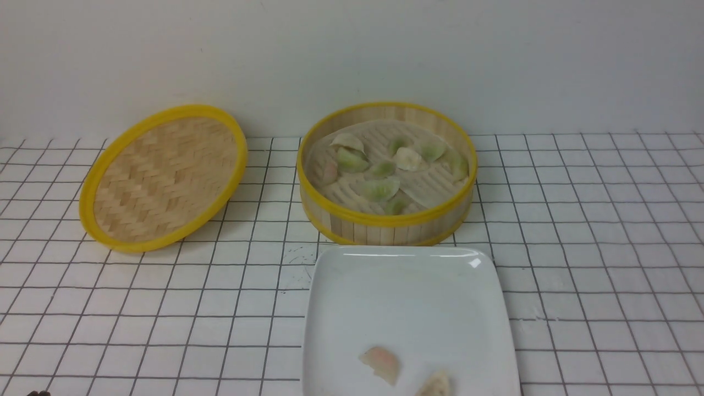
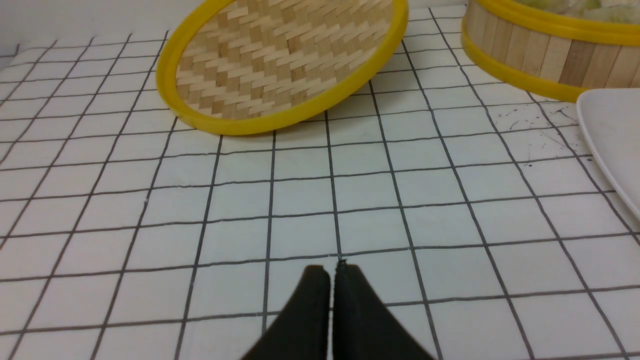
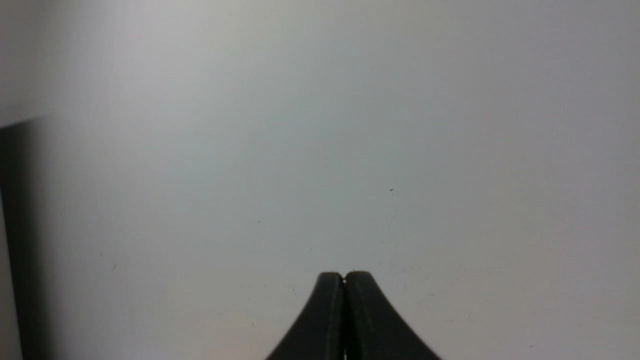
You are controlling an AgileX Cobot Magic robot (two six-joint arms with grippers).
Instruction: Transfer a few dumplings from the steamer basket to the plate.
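Note:
The steamer basket (image 1: 385, 223) stands at the middle back of the gridded table, with several pale green and cream dumplings (image 1: 379, 188) on its ridged liner. In front of it lies the white square plate (image 1: 407, 291), carrying a pinkish dumpling (image 1: 380, 363) and a cream one (image 1: 437, 385) at its near edge. Neither gripper shows in the front view. In the left wrist view my left gripper (image 2: 331, 270) is shut and empty over bare tiles, with the basket (image 2: 540, 55) and plate (image 2: 612, 135) off to one side. My right gripper (image 3: 344, 275) is shut and empty, facing a blank grey surface.
The flat woven lid (image 1: 162, 176) with its yellow rim leans tilted at the back left, also seen in the left wrist view as the lid (image 2: 280, 65). A white wall (image 1: 352, 55) rises behind the table. Small dark marks (image 2: 520, 120) dot the tiles near the basket.

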